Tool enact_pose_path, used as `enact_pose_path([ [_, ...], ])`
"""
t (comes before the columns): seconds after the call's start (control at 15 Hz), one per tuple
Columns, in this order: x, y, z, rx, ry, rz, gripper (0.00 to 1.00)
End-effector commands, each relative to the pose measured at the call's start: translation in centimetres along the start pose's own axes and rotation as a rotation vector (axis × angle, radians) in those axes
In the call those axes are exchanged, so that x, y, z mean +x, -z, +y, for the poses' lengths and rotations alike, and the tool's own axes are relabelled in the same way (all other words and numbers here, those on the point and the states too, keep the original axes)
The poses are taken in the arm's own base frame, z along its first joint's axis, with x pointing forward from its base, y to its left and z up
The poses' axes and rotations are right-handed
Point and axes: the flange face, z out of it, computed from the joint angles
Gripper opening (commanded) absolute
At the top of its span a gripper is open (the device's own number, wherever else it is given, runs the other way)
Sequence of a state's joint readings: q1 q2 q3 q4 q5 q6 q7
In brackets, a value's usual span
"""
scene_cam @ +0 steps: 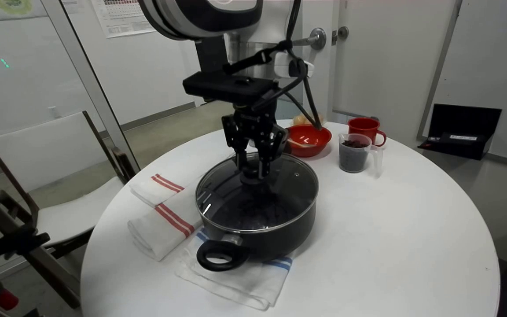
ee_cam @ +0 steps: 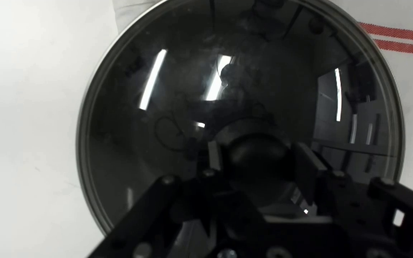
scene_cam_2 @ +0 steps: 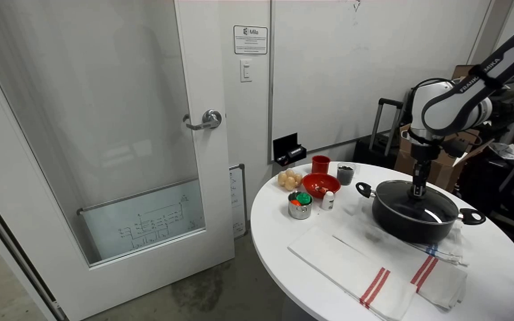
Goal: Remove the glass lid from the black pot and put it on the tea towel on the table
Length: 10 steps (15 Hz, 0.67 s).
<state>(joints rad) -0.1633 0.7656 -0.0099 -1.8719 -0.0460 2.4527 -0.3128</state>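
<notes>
Black, the gripper (ee_cam: 260, 159) has its fingers (ee_cam: 214, 157) either side of the knob (ee_cam: 257, 152), clenched or not I can't tell from here; right beneath, the lid (scene_cam: 258, 204) sits on the pot (scene_cam: 275, 241), with the red-striped towel (scene_cam_2: 350, 272) just beside on the table (scene_cam: 390, 242)

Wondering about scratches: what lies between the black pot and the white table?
A folded, blue-striped white towel, showing beneath the black pot on the white table in both exterior views.
</notes>
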Motion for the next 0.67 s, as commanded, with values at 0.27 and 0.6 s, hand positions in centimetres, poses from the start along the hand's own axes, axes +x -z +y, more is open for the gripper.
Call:
enact_pose_path([
  [0.27, -1.9, 5.5, -1.0, 0.005, 0.013, -0.01, 0.25],
  [0.6, -1.9, 9.6, -4.3, 0.005, 0.073, -0.041, 0.25],
])
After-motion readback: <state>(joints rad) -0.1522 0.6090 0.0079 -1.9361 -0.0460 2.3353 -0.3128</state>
